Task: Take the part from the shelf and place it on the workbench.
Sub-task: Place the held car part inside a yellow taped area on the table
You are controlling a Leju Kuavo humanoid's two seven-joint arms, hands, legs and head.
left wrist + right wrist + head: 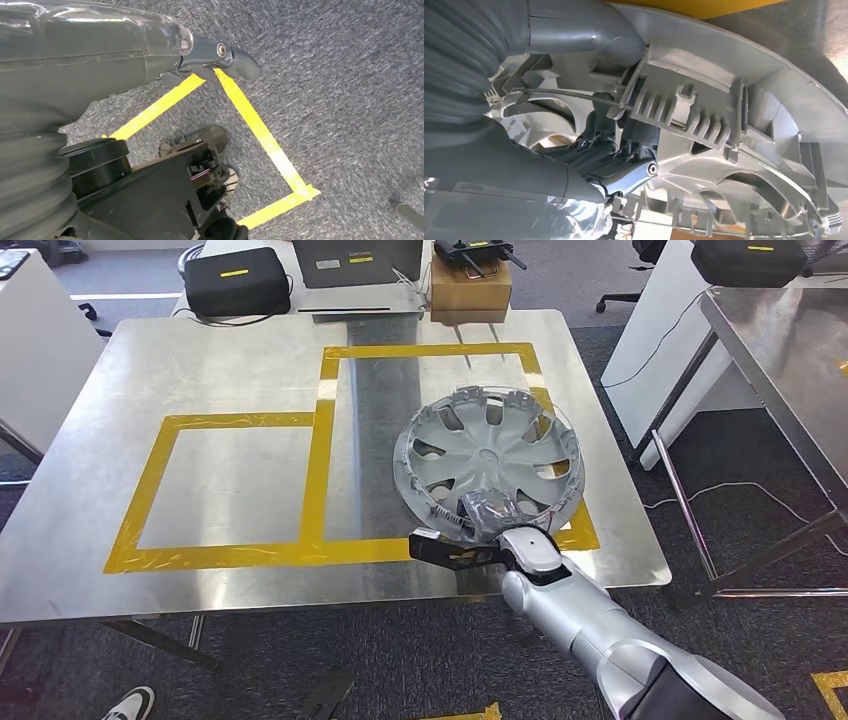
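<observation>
Your right hand (487,518) is gripping the near rim of the round silver plastic wheel cover (492,452), with its fingers (624,150) curled over the ribbed inner edge and the thumb closing from the other side. The cover is lying inner face up on the brushed metal desk (230,370), stretching away from the hand toward the far side, and it is sitting mostly inside the larger yellow tape rectangle (325,420), with its rim overlapping the tape on the hand's outer side. From the head view I cannot tell whether the near edge is fully resting on the desk or is being held slightly tilted.

You are likely finishing the placement here. To do it well, you should be lowering the held edge until the whole rim is bearing on the metal, then opening the fingers slowly so the clips and the thin wire ring (569,92) running under the hand are not catching on them. Be drawing the hand straight back toward yourself rather than lifting, since a snagged finger could be dragging the light cover toward the desk edge just behind the hand.

Your left hand (220,55) is hanging over the grey carpet (350,75) with yellow floor tape (260,132) beyond it; it is holding nothing, though I cannot tell how its fingers are set.
</observation>
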